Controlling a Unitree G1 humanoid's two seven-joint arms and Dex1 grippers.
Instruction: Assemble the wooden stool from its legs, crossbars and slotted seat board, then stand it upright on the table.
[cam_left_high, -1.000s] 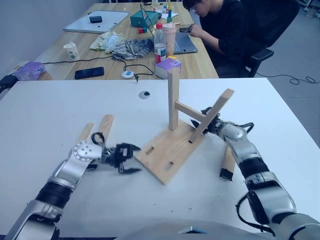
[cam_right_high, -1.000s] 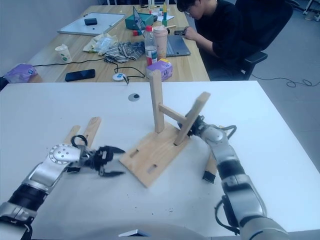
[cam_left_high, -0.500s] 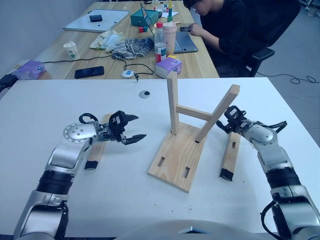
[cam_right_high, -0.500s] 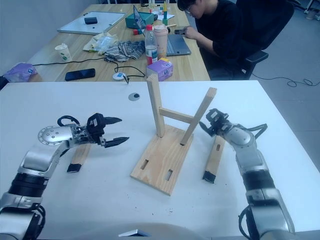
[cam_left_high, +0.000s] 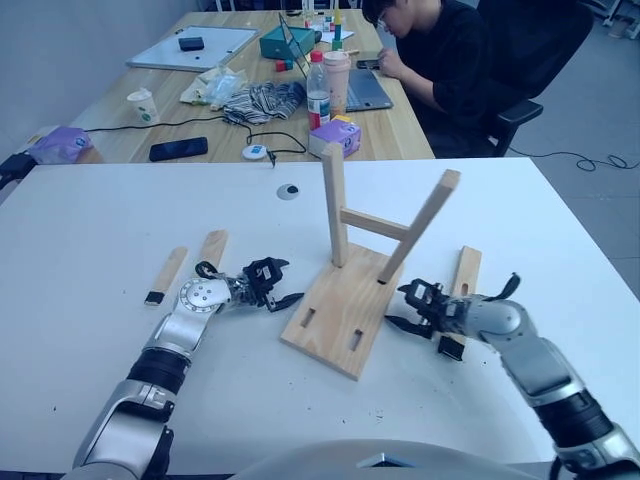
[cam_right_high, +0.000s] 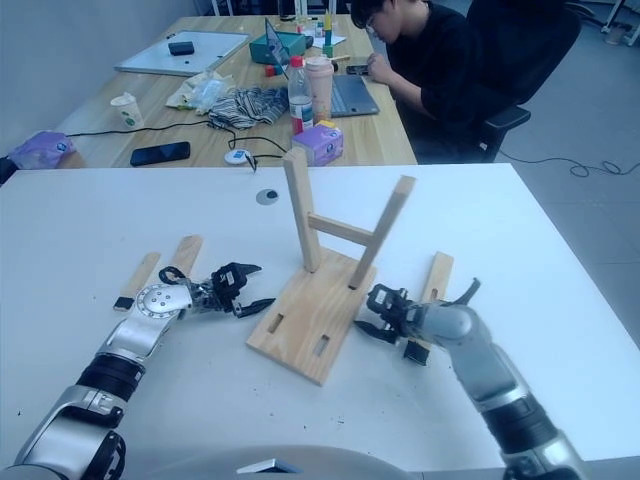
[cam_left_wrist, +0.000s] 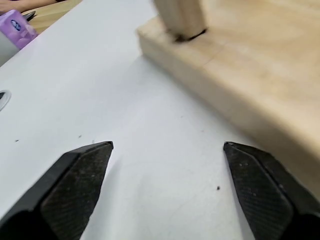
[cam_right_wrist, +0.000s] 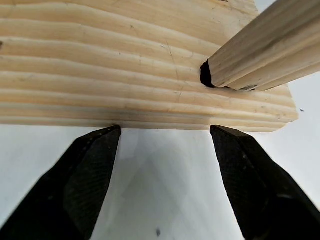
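Mid-frame, left claw (cam_left_high: 290, 281), open, and right claw (cam_left_high: 395, 306), part open, both empty, flank the slotted seat board (cam_left_high: 340, 300): probably stiff, light, best gripped edgewise.

We see a flat, pale wooden seat board (cam_left_high: 335, 322) lying on the white table (cam_left_high: 100, 220), with two empty rectangular slots (cam_left_high: 308, 318) at its near end. From its far end rise an upright wooden leg (cam_left_high: 334, 205) and a leaning wooden leg (cam_left_high: 420, 225) tilted out to the right, joined by a thin wooden crossbar (cam_left_high: 375, 223). Three loose pieces lie flat: a short dark-tipped stick (cam_left_high: 165, 275) and a wider wooden bar (cam_left_high: 213, 247) side by side left of the board, and a long wooden bar (cam_left_high: 465, 268) to its right.
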